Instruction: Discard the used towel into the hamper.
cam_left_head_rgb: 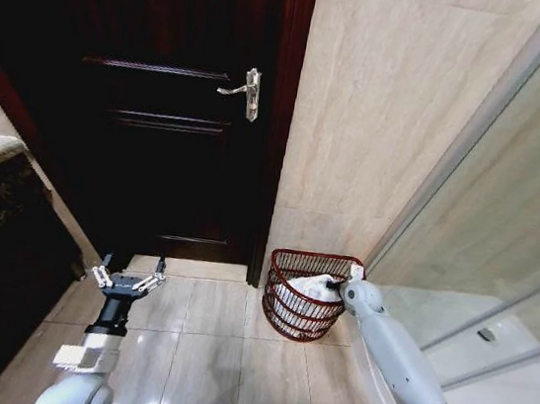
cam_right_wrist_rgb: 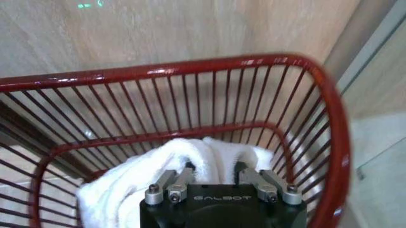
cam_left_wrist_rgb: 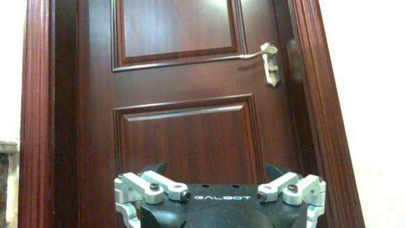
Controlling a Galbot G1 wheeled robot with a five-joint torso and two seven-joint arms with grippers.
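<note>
The right gripper (cam_right_wrist_rgb: pixel 214 172) pinches the soft, limp towel (cam_right_wrist_rgb: pixel 146 175) (best held by a bunched fold) inside the hamper (cam_right_wrist_rgb: pixel 190 71); the left gripper (cam_left_head_rgb: pixel 127 279) hangs spread near the floor's door edge.

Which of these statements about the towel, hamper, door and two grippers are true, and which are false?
1. The towel lies inside the hamper. True.
2. The right gripper hangs over the door handle. False: it is at the hamper, its fingers in the towel.
3. The left gripper is open and empty. True.
4. The door stands open. False: it is closed.
5. The hamper lies tipped over. False: it stands upright beside the wall.
</note>
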